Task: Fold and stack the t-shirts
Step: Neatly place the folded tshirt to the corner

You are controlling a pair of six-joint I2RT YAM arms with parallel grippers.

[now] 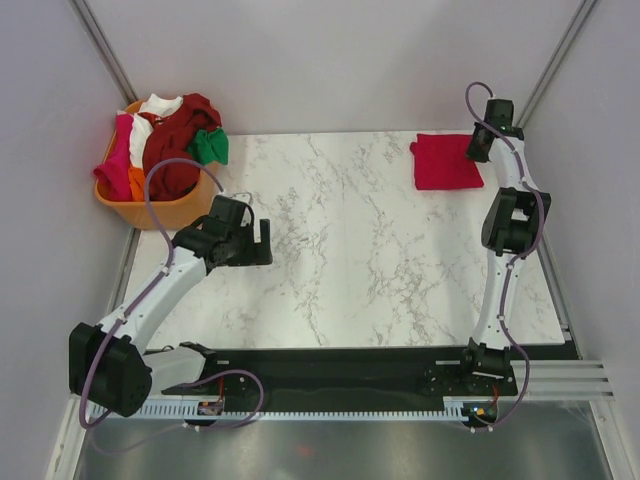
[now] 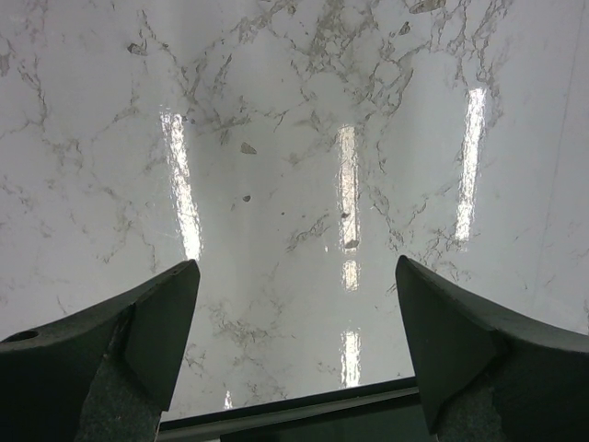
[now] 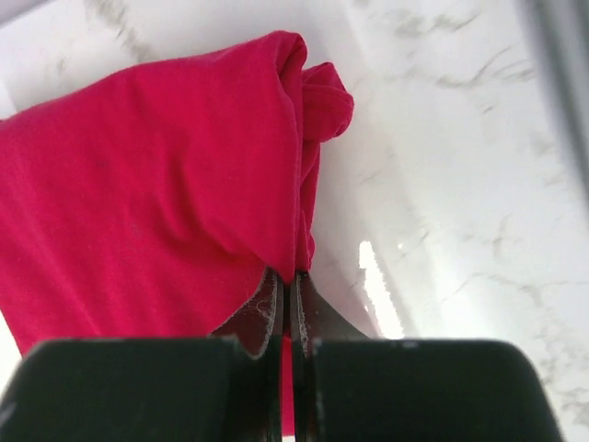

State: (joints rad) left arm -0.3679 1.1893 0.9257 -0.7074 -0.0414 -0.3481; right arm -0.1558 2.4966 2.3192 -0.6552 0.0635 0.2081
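Observation:
A folded crimson red t-shirt (image 1: 443,161) lies at the far right of the marble table. My right gripper (image 1: 478,150) is at its right edge and is shut on that edge; in the right wrist view the jaws (image 3: 291,281) pinch the red cloth (image 3: 147,193) between them. More t-shirts, magenta (image 1: 118,152), white (image 1: 150,112), maroon (image 1: 176,140) and green (image 1: 210,146), are piled in the orange basket at the far left. My left gripper (image 1: 262,241) is open and empty over bare marble, right of the basket; its fingers (image 2: 147,331) stand wide apart.
The orange plastic basket (image 1: 160,212) stands at the table's far left corner. Grey walls enclose the table on three sides. A black rail (image 1: 340,370) runs along the near edge between the arm bases.

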